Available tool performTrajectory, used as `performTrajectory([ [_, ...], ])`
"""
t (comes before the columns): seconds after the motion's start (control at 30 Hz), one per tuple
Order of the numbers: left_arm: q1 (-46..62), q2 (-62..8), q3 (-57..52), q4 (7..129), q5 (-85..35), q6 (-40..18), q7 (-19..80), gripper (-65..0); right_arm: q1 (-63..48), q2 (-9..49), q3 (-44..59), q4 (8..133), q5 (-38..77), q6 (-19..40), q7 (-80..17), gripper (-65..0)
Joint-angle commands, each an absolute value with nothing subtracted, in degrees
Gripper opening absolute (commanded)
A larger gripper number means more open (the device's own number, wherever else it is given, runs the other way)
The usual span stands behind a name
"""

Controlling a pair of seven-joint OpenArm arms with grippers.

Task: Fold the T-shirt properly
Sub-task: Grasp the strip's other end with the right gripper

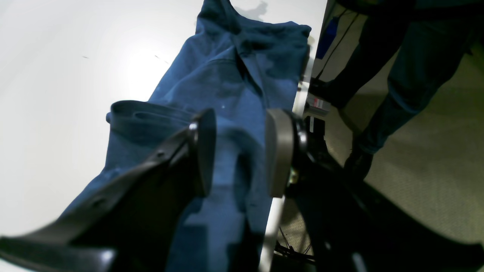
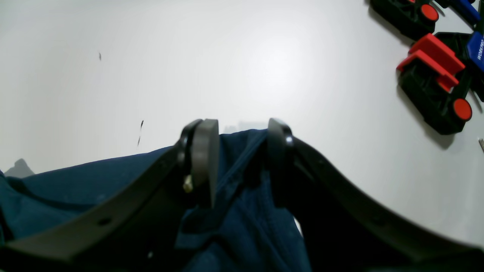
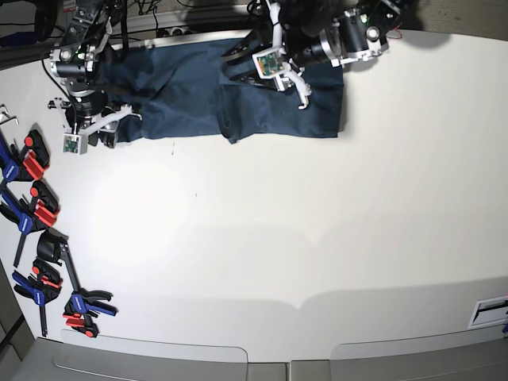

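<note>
Along the far edge of the surface (image 3: 317, 238) lies the T-shirt (image 3: 182, 95), soft, light and limp, its hem well below the parted fingers of my right hand (image 2: 242, 151), my left hand (image 1: 240, 151) spread empty above it.

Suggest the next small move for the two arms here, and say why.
Probably lower both grippers to the cloth. The left gripper and the right gripper are open, each empty and well above the T-shirt, which lies as a long strip along the table's far edge.
</note>
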State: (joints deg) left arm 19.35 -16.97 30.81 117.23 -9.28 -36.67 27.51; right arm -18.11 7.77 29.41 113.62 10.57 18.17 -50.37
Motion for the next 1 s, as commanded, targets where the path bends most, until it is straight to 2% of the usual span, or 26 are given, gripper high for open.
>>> performTrajectory([
  [0.0, 19.20, -16.71, 30.92, 118.06, -10.61, -36.84, 26.11, -45.1, -17.80, 8.38, 29.67, 114.63, 11.00, 18.15, -48.84, -45.0],
  [0.33, 19.20, -17.10, 30.89, 118.06, -10.59, -36.82, 26.17, -45.1, -17.80, 8.45, 29.67, 114.63, 9.89, 18.15, -48.84, -44.8],
  [0.4, 19.22, -17.47, 30.89, 118.06, -10.57, -36.80, 26.20, -45.1, -17.85, 8.73, 29.67, 114.63, 7.64, 18.13, -48.82, -40.2],
  [0.5, 19.22, -18.13, 30.92, 118.06, -10.57, -35.62, 26.20, -45.1, -18.22, 10.26, 29.78, 114.63, 7.49, 18.00, -48.77, -27.6],
  [0.53, 19.22, -18.31, 30.89, 118.06, -10.55, -35.05, 26.24, -45.1, -18.28, 10.81, 30.13, 114.63, 7.49, 18.00, -48.77, -25.3],
  [0.63, 19.22, -18.28, 30.81, 118.06, -10.55, -34.87, 27.46, -45.1, -18.26, 12.32, 32.75, 114.63, 8.60, 17.98, -48.88, -25.1],
  [0.77, 19.20, -18.28, 30.81, 118.06, -10.57, -34.89, 27.44, -45.1, -18.26, 14.39, 38.79, 112.33, 17.19, 19.18, -49.58, -25.1],
  [0.97, 19.18, -18.28, 30.81, 118.06, -10.57, -34.89, 27.40, -45.1, -18.24, 19.11, 45.36, 100.90, 35.88, 28.47, -56.36, -25.1],
])
